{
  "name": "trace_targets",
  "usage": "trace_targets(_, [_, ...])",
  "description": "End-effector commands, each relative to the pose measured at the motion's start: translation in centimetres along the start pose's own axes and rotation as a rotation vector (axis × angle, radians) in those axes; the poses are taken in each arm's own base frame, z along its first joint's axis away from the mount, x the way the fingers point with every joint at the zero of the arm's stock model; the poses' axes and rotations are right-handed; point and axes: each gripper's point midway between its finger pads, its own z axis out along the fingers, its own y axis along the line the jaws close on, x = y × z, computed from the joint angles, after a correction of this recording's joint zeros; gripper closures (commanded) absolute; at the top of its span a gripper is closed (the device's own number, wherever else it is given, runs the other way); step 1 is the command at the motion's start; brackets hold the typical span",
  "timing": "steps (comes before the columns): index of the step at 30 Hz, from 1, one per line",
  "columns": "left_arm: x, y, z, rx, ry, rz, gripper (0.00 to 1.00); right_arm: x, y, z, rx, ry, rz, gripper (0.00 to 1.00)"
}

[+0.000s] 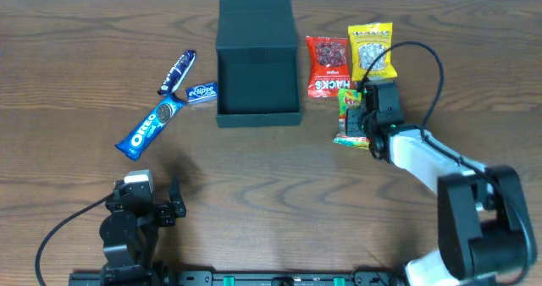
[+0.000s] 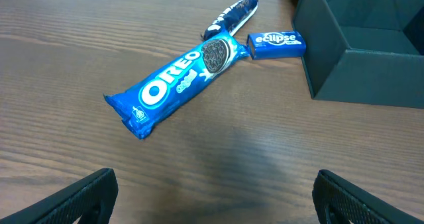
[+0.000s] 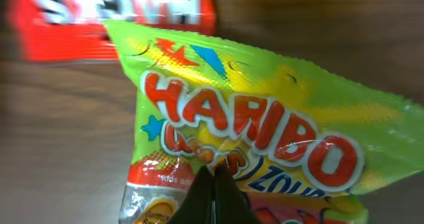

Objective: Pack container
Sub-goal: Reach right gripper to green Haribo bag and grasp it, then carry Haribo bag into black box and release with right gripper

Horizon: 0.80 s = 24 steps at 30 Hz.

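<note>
The container (image 1: pixel 258 108) is a dark green-black square box, open, with its lid flap lying back toward the far edge; its corner shows in the left wrist view (image 2: pixel 331 58). My right gripper (image 1: pixel 366 121) is to the right of the box and shut on a green Haribo packet (image 1: pixel 349 117). In the right wrist view the closed fingers (image 3: pixel 213 184) pinch the packet (image 3: pixel 265 131) near its lower middle. My left gripper (image 1: pixel 146 195) is open and empty near the front left, with its fingers wide apart over bare wood (image 2: pixel 215 197).
Left of the box lie a blue Oreo pack (image 1: pixel 151 127) (image 2: pixel 179 81), a small blue Eclipse pack (image 1: pixel 201 92) (image 2: pixel 277 43) and a dark blue bar (image 1: pixel 177 72) (image 2: pixel 230 15). Right of it lie a red packet (image 1: pixel 328 66) (image 3: pixel 119 15) and a yellow packet (image 1: pixel 371 51).
</note>
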Motion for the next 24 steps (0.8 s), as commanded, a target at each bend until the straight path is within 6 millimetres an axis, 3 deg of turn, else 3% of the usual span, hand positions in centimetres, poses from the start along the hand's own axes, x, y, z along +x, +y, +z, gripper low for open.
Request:
trace_targets(1, [0.6,0.1,0.3,-0.003,0.012,0.014,0.05,-3.2,2.5,-3.7,-0.148,-0.103,0.084,0.99])
trace_targets(5, [0.6,0.1,0.3,-0.003,0.013,0.014,0.05,-6.5,5.9,-8.8,-0.241,-0.248,0.037,0.99])
trace_targets(8, [0.6,0.1,0.3,-0.003,0.013,0.014,0.05,-8.2,10.3,-11.8,-0.327,-0.317,-0.034,0.99])
trace_targets(12, [0.6,0.1,0.3,-0.003,0.012,0.014,0.05,-11.0,14.8,-14.4,-0.351,-0.407,-0.093,0.99])
trace_targets(18, [0.6,0.1,0.3,-0.003,0.013,0.014,0.05,-14.3,18.8,-14.8,-0.370,-0.470,-0.114,0.99])
trace_targets(24, [0.6,0.1,0.3,-0.003,0.012,0.014,0.05,-16.4,22.8,-10.4,-0.381,-0.439,-0.136,0.99])
